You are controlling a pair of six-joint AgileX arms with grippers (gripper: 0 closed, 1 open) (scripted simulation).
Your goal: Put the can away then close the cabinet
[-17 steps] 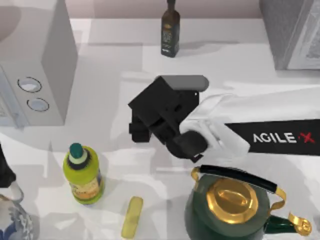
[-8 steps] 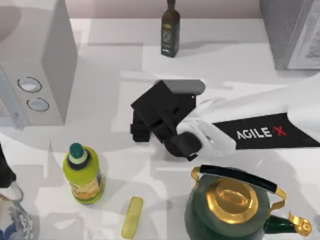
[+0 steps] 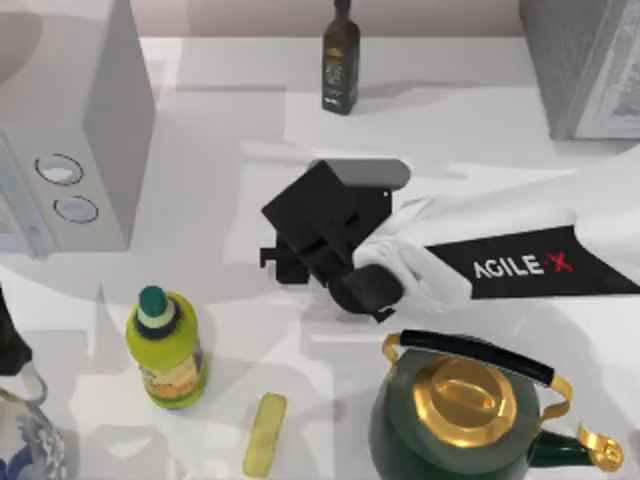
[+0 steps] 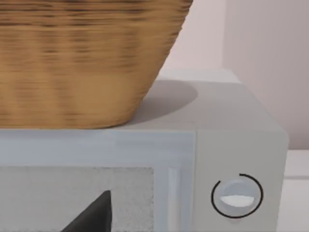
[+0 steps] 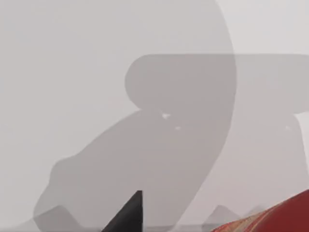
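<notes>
My right gripper [image 3: 272, 262] hangs low over the middle of the table, reaching in from the right. It hides the can in the top view. In the right wrist view a curved red piece of the can [image 5: 277, 217] shows close to the camera, beside one dark fingertip [image 5: 129, 212] above the white table; the gripper is still closing on the can. A grey cabinet [image 3: 575, 65] stands at the far right corner, and I cannot tell if it is open. My left arm [image 3: 8, 340] stays parked at the left edge.
A microwave [image 3: 75, 130] with a wicker basket [image 4: 82, 58] on top stands at the left. A dark glass bottle [image 3: 341, 65] is at the back. A yellow-green bottle [image 3: 167, 350], a yellow bar [image 3: 264, 435] and a green-gold kettle [image 3: 465, 410] stand along the front.
The right arm slid a little to the left and then stopped. Its finger parts have drawn closer together since half a second ago. The left arm has not moved.
</notes>
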